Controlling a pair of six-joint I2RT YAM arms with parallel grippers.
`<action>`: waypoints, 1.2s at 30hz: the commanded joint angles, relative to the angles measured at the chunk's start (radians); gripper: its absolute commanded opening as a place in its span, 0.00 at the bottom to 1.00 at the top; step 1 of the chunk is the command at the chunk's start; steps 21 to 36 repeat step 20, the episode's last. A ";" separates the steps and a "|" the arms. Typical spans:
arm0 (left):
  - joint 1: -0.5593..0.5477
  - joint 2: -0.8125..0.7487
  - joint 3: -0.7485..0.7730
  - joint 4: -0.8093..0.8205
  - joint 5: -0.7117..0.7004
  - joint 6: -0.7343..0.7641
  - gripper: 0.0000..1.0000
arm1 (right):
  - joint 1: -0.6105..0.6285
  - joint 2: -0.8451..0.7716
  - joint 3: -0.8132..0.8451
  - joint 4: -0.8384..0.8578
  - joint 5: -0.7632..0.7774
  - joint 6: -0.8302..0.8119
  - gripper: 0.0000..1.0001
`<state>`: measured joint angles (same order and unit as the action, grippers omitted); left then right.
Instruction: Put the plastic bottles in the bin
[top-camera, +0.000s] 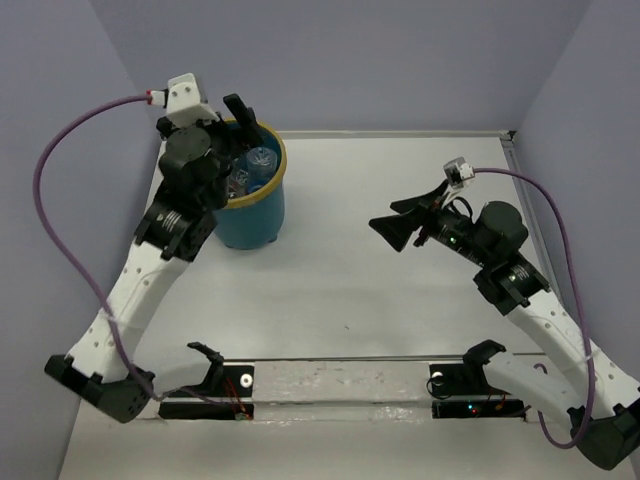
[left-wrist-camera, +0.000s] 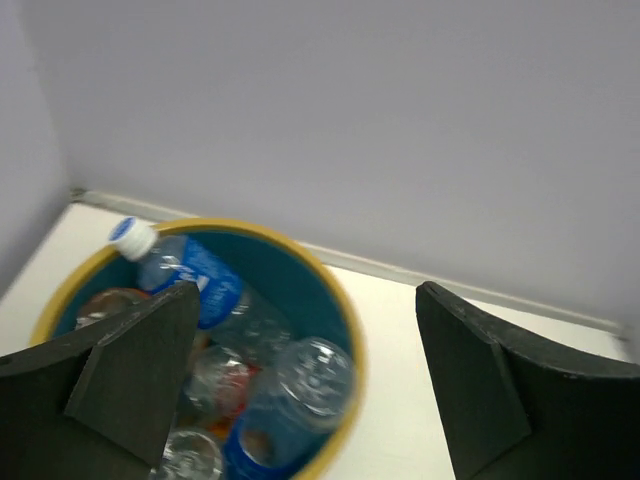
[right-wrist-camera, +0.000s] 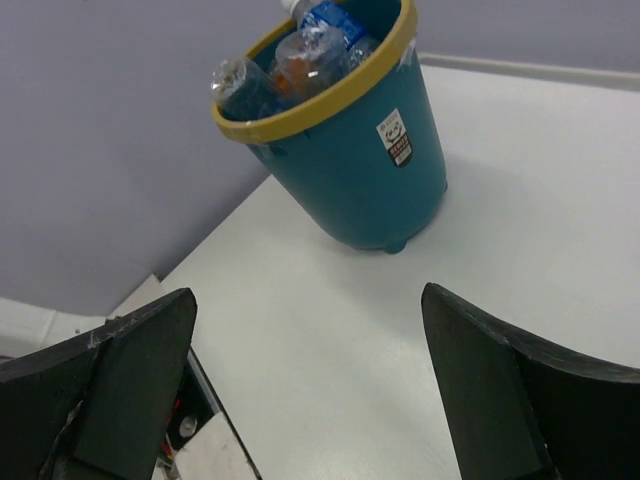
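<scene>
The teal bin (top-camera: 256, 218) with a yellow rim stands at the table's back left. Several plastic bottles (top-camera: 255, 168) lie inside it. My left gripper (top-camera: 232, 125) hovers open and empty just above the bin's rim. In the left wrist view (left-wrist-camera: 305, 385) I look down between the fingers into the bin (left-wrist-camera: 349, 318). There I see a blue-labelled bottle with a white cap (left-wrist-camera: 188, 272) and a clear bottle (left-wrist-camera: 312, 378). My right gripper (top-camera: 383, 214) is open and empty above the table's middle right, pointing at the bin (right-wrist-camera: 345, 170). The bottles (right-wrist-camera: 300, 52) show over its rim. No bottle shows on the table.
Purple-grey walls close in the back and both sides. A raised lip (top-camera: 510, 137) runs along the table's back and right edges. A metal rail (top-camera: 340, 378) with black mounts lies along the near edge. Purple cables (top-camera: 45, 190) loop from both arms.
</scene>
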<state>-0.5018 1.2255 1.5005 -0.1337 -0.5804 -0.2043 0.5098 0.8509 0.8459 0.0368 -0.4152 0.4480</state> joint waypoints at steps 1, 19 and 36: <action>-0.037 -0.230 -0.089 0.065 0.269 -0.128 0.99 | -0.007 -0.045 0.111 0.017 0.067 -0.028 1.00; -0.038 -0.836 -0.554 0.126 0.576 -0.204 0.99 | -0.007 -0.277 0.170 -0.101 0.480 -0.196 1.00; -0.038 -0.830 -0.553 0.126 0.568 -0.201 0.99 | -0.007 -0.250 0.176 -0.097 0.468 -0.195 1.00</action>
